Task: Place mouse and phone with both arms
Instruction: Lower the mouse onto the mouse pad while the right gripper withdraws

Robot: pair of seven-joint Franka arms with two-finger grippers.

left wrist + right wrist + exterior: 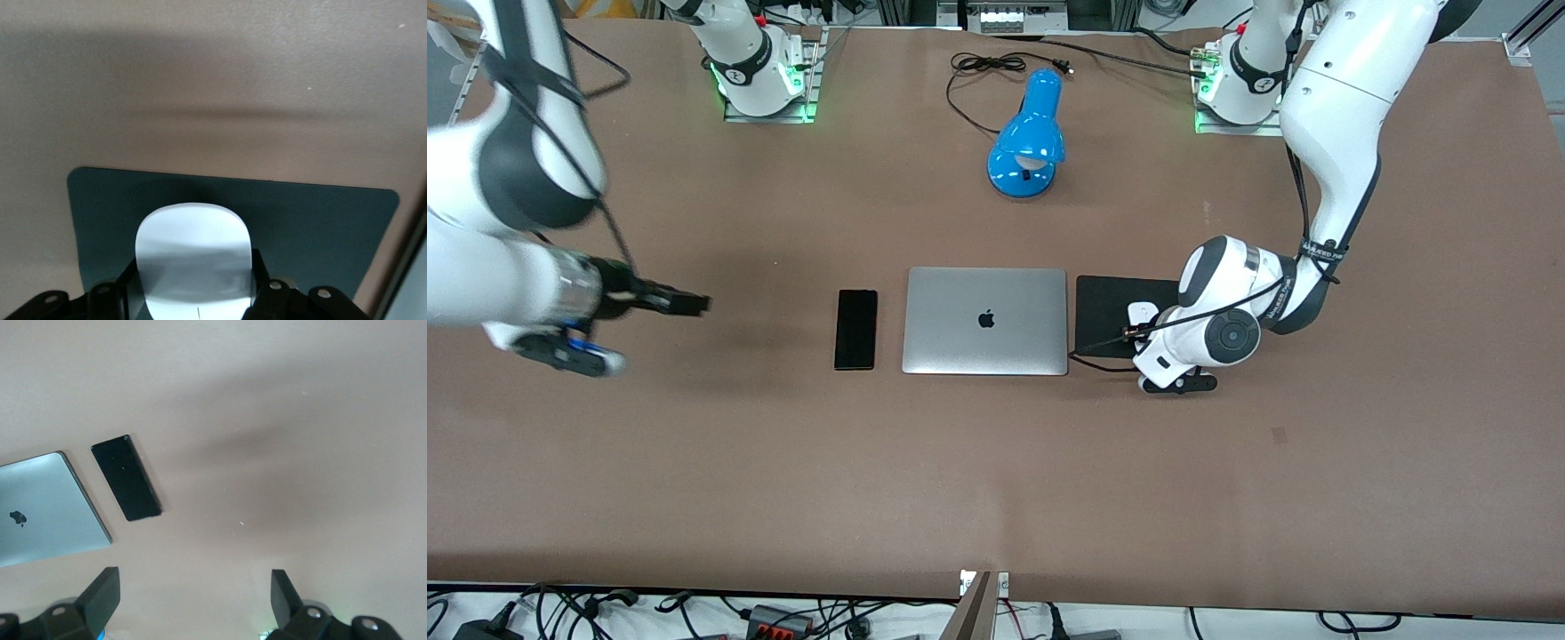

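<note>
The white mouse (1142,313) is on or just above the black mouse pad (1107,311), beside the laptop toward the left arm's end. My left gripper (1152,322) is shut on the mouse; in the left wrist view its fingers (261,275) press both sides of the mouse (193,250) over the pad (320,220). The black phone (855,329) lies flat beside the laptop toward the right arm's end. My right gripper (692,304) is open and empty over bare table, away from the phone toward the right arm's end. The right wrist view shows the phone (126,477) and the open gripper (193,593).
A closed silver laptop (985,320) lies between the phone and the mouse pad; it also shows in the right wrist view (47,503). A blue desk lamp (1028,138) with a black cable (996,64) lies nearer the arm bases.
</note>
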